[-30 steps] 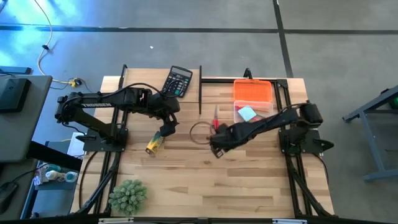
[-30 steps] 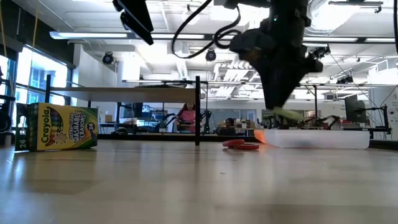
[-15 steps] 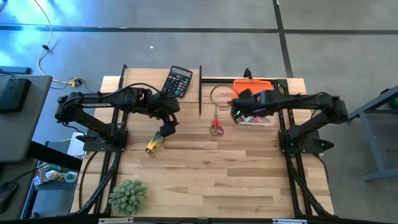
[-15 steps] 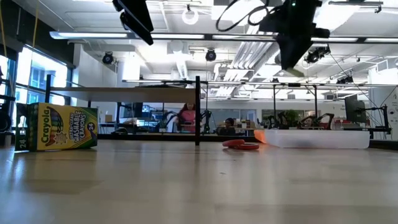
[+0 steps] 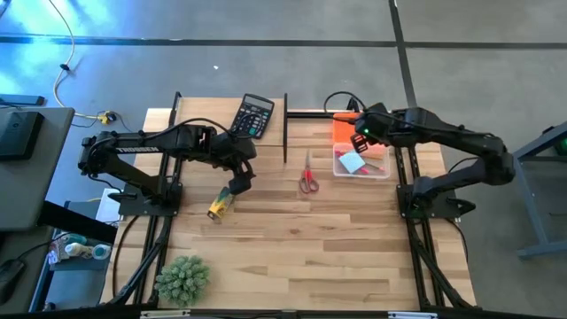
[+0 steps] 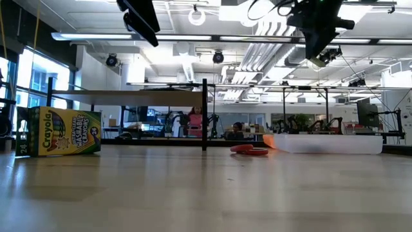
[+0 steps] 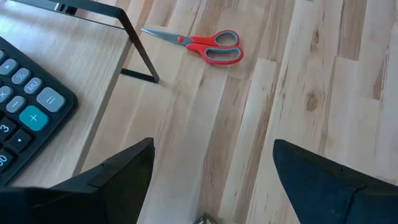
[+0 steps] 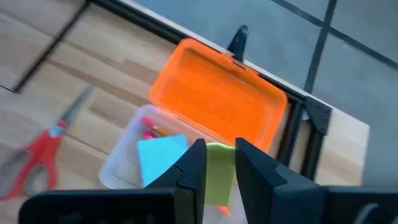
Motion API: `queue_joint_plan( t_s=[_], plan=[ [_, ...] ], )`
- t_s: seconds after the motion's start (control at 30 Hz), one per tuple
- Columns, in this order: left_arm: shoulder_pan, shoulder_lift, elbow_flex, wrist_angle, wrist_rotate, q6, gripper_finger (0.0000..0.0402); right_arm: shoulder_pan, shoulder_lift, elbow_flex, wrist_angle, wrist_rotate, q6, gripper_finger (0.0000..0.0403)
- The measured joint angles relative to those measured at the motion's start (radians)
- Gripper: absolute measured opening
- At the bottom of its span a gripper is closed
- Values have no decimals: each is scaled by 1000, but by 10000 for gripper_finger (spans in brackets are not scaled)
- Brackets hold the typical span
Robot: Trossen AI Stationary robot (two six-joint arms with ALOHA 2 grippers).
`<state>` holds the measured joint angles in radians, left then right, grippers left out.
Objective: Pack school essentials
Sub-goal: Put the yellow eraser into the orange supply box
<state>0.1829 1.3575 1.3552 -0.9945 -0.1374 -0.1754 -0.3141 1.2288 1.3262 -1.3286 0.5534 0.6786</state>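
My right gripper (image 5: 361,137) hangs high over the open clear case (image 5: 372,170) with its orange lid (image 8: 214,99), shut on a short yellow-green tube (image 8: 217,177). A blue note pad (image 8: 160,160) and pink and red pens (image 8: 148,129) lie inside the case. Red-handled scissors (image 5: 307,178) lie flat on the table left of the case. My left gripper (image 7: 212,149) is open and waits high above a yellow crayon box (image 5: 220,206), whose edge barely shows between its fingers. My right gripper pinches the yellow-green tube (image 8: 217,155) between its two fingers (image 8: 193,168), which point down from above. The tube is lifted clear and shows at the fingertips high above the table (image 6: 317,62). Which part of the tube the fingers hold is hidden by the fingers.
A black calculator (image 5: 254,115) lies at the far edge, beside a thin black upright frame (image 5: 285,128). A spiky green plant (image 5: 183,276) stands at the near left corner. The crayon box (image 6: 61,132) lies on its side. Bare wood spreads across the near half of the table.
My right gripper has risen from low over the table near the scissors and swung toward the far right, ending over the open case with the yellow-green tube still between its fingers. The scissors have stayed where they were.
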Motion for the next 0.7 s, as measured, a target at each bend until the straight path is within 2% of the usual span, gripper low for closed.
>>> queue_joint_plan(
  t_s=[0.1, 0.47, 0.7],
  plan=[
    [0, 0, 0, 8, 1, -17, 314, -35, -2, -59, 32, -21, -31, 62],
    [0, 0, 0, 41, -2, -62, 314, -147, -11, -420, 296, -276, -200, 62],
    [0, 0, 0, 106, -5, -115, 314, -211, -11, -571, 437, -322, -315, 62]
  ],
)
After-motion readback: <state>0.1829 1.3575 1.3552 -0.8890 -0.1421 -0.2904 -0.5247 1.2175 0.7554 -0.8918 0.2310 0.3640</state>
